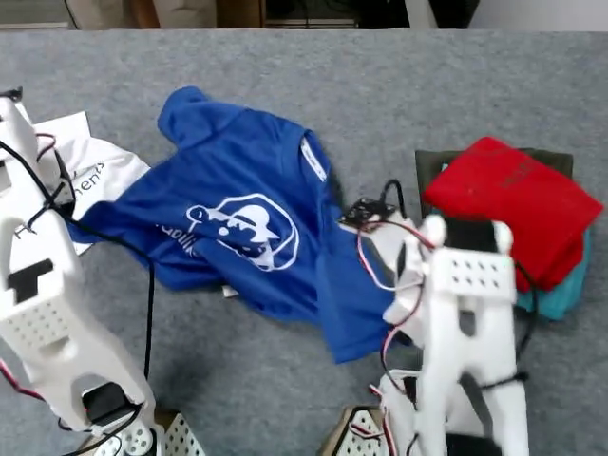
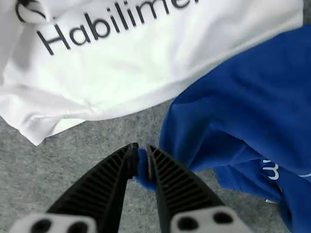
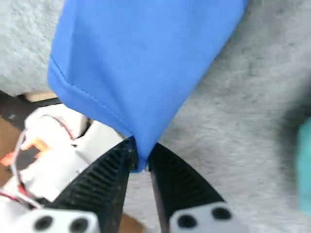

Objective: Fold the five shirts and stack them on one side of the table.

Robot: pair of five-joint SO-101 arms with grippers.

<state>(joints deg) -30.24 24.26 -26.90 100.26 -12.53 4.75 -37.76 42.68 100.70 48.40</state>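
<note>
Pinching both ends: left tool (image 2: 141,162) clamped on the blue shirt (image 1: 247,228) corner near the table (image 1: 475,85) left edge, right tool (image 3: 138,156) clamped on its front hem corner, shirt stretched between them, stack (image 1: 513,204) at right edge, nearer right arm.

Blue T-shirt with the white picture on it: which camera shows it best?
The high view: the blue cloth T-shirt with a white print lies spread over the grey table there, nearly whole. The left wrist view shows a fold pinched in the left claw; the right wrist view, a hem corner in the right claw.
</note>
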